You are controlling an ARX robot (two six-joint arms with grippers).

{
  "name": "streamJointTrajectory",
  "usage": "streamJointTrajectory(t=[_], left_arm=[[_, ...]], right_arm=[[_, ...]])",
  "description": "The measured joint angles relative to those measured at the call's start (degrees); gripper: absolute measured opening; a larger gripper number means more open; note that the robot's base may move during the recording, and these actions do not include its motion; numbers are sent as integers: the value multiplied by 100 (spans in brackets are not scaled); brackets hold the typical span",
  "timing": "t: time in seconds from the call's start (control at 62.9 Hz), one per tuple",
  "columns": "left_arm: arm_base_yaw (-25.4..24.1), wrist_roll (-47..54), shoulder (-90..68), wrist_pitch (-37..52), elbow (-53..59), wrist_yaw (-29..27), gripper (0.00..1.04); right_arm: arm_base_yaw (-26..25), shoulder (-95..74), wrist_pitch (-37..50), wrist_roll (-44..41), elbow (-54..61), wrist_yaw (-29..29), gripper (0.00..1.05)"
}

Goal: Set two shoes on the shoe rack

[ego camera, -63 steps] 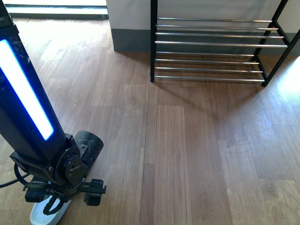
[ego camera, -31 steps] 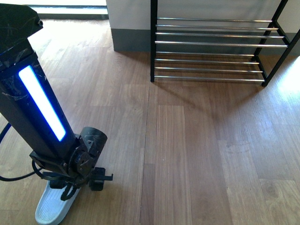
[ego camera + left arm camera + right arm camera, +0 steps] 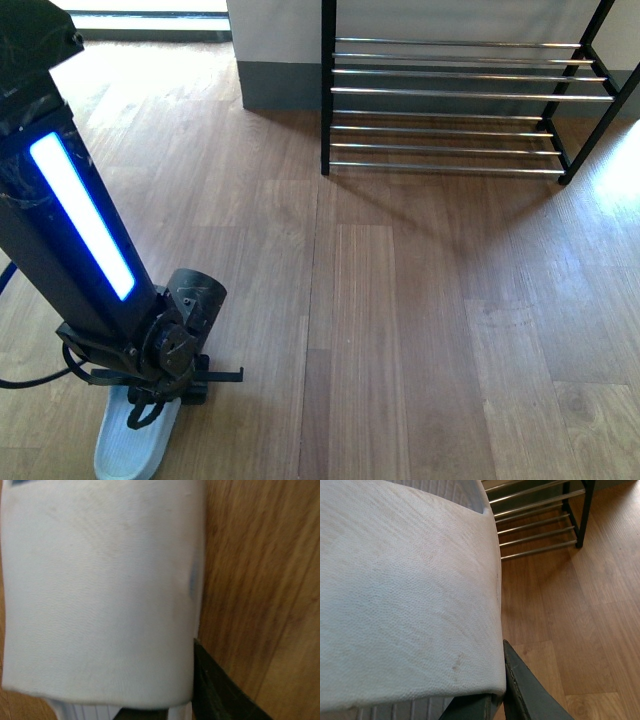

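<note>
Down by the robot's base, the left gripper sits over a pale blue slide, low at the floor. Its jaws look nearly clamped across the strap, though only one finger shows. The right gripper carries the second slide clear of the boards, jaws closed on its strap. Both holds will be on soft rubber, which could bend or slip in the carry. Well beyond, the rack offers only thin, spaced bars. A slide set down tilted could drop between them, and two arms arriving together might crowd each other.
</note>
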State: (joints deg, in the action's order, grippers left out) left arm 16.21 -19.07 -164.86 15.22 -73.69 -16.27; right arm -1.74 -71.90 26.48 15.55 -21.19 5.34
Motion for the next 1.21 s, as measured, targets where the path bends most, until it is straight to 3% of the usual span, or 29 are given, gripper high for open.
streamJointTrajectory(t=[0.508,0.699,0.969,1.207], left_arm=[[-164,142,3845,1294,2398,-544,2],[-114,507,5567,1300,3440,-688,2],[435,874,8754,31,4649,-1307,2],[1119,903,11018,-1373,4972,-2406,2]], right_arm=[[0,0,0,0,0,0,1],[0,0,0,0,0,0,1],[0,0,0,0,0,0,1],[0,0,0,0,0,0,1]])
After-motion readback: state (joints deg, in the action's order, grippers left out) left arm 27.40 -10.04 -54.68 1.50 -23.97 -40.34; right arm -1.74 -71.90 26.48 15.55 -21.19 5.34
